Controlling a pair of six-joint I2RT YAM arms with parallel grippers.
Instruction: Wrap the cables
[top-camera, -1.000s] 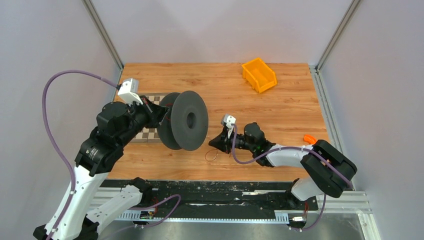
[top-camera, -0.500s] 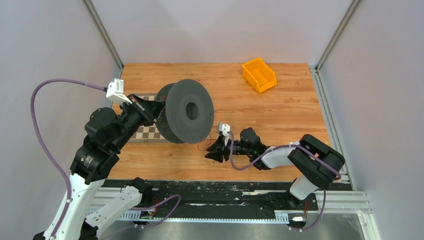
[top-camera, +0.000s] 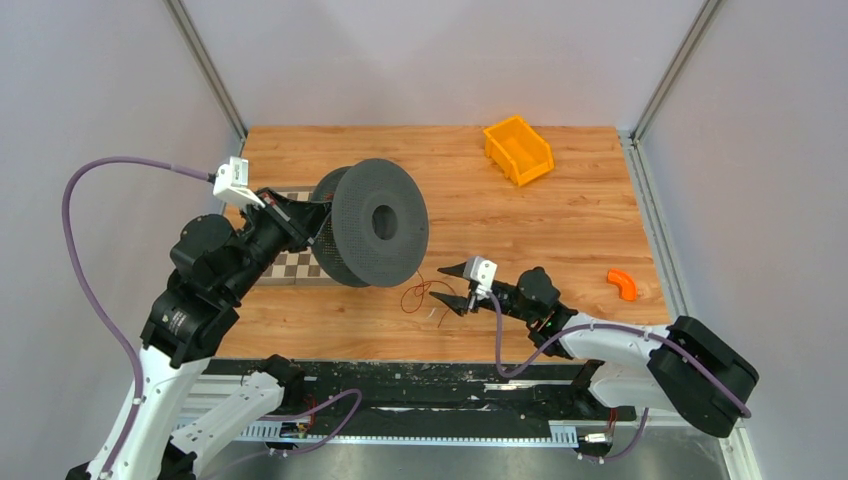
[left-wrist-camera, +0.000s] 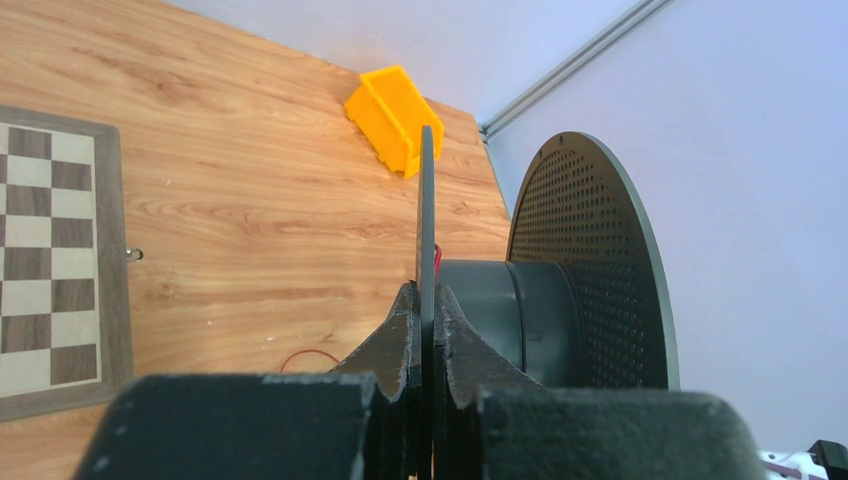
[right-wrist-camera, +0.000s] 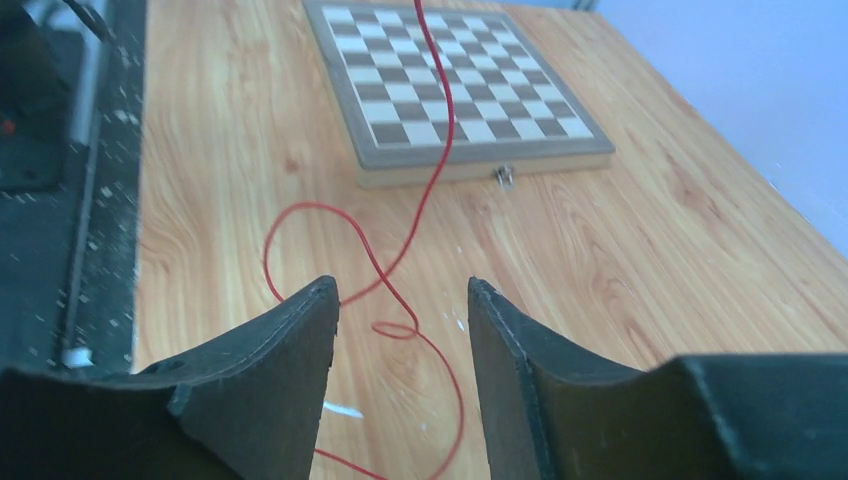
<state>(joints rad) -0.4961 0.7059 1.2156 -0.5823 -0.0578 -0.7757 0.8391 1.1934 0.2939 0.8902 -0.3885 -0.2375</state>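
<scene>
So the red wire (right-wrist-camera: 438, 180) lies in loose loops on the table (top-camera: 560, 200) just ahead of the right gripper (top-camera: 448, 288), jaws wide apart, running leftward up to the spool (top-camera: 375, 225) that the left gripper (left-wrist-camera: 425, 300) pinches by one flange, right arm nearer

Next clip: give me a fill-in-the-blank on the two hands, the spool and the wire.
The left hand is ____ on one flange of the dark grey perforated spool.
The right hand is ____, fingers either side of the thin red wire.
The small plastic bin near the far edge of the wooden table is ____.
Missing: shut; open; orange.
</scene>
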